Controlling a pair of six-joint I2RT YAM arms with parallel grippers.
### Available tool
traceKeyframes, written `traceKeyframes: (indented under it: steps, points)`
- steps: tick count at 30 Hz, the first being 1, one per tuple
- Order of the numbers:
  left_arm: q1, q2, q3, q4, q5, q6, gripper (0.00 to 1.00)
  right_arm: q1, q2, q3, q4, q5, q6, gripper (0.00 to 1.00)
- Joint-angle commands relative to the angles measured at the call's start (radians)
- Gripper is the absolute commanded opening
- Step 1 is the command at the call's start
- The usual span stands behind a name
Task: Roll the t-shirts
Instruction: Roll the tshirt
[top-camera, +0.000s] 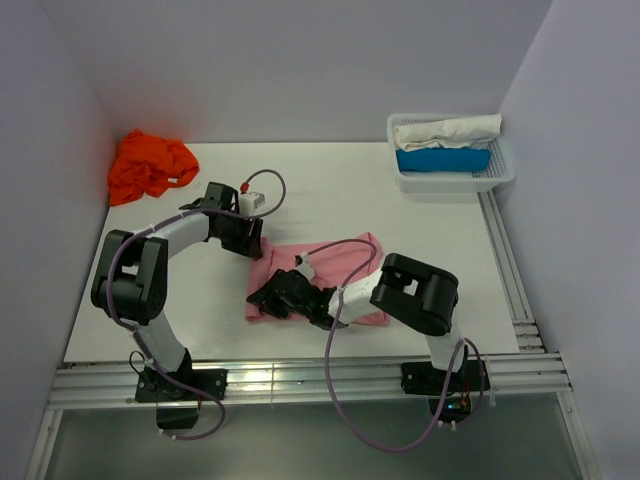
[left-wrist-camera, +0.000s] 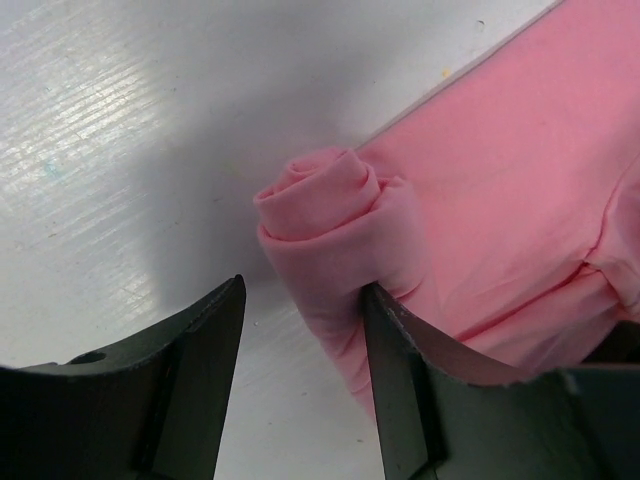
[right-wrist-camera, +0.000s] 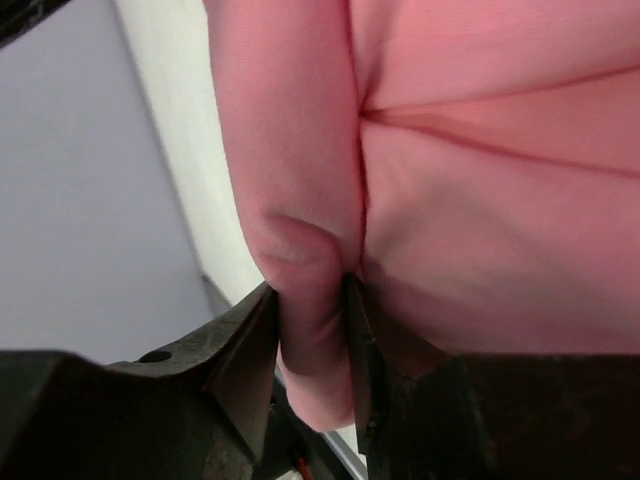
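Pink t-shirt (top-camera: 340, 268): flat on the worktop (top-camera: 330, 190), between the two arms, partly rolled from its left side.
Rolled edge (left-wrist-camera: 325, 215): tight spiral end in the left wrist view. Its long axis runs near-to-far along the shirt's left side, with the flat cloth to its right.
Left end effector (top-camera: 250, 242): at the far end of the roll, jaws apart. One finger (left-wrist-camera: 400, 370) rests against the spiral and the other is clear of it (released, no grip).
Right end effector (top-camera: 268, 298): at the near end, clenched on a fold of pink cloth.
Key relation: one end effector at each end, so neither arm is nearer. The next turn probably carries the roll rightward.
Orange t-shirt (top-camera: 150, 165): crumpled in the far-left corner, well apart from the pink one (left arm nearer).
Surface: smooth white worktop, so the cloth may slide rather than turn.
Room: flat cloth, then worktop, to the right. The basket (top-camera: 505, 172) sits far right, well apart.
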Motion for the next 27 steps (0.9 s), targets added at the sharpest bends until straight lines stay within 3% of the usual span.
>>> traceKeyframes:
  steps: [1,3,6,15,20,27]
  points:
    - [-0.019,-0.022,0.012,0.041,-0.062,-0.015,0.56,0.039,-0.061,0.075,-0.319,0.074,-0.060,0.40]
    - [-0.032,-0.031,0.009,0.043,-0.077,-0.017,0.56,0.055,-0.071,0.139,-0.434,0.100,-0.083,0.40]
    - [-0.041,-0.035,0.009,0.040,-0.085,-0.017,0.55,0.072,-0.078,0.257,-0.740,0.177,-0.111,0.43]
    - [-0.053,-0.042,0.012,0.035,-0.107,-0.015,0.55,0.128,-0.018,0.659,-1.249,0.363,-0.169,0.50]
    - [-0.059,-0.043,0.007,0.035,-0.107,-0.015,0.55,0.147,0.057,0.829,-1.404,0.421,-0.171,0.50]
    - [-0.062,-0.042,0.003,0.037,-0.108,-0.012,0.55,0.132,0.136,0.932,-1.421,0.467,-0.239,0.51]
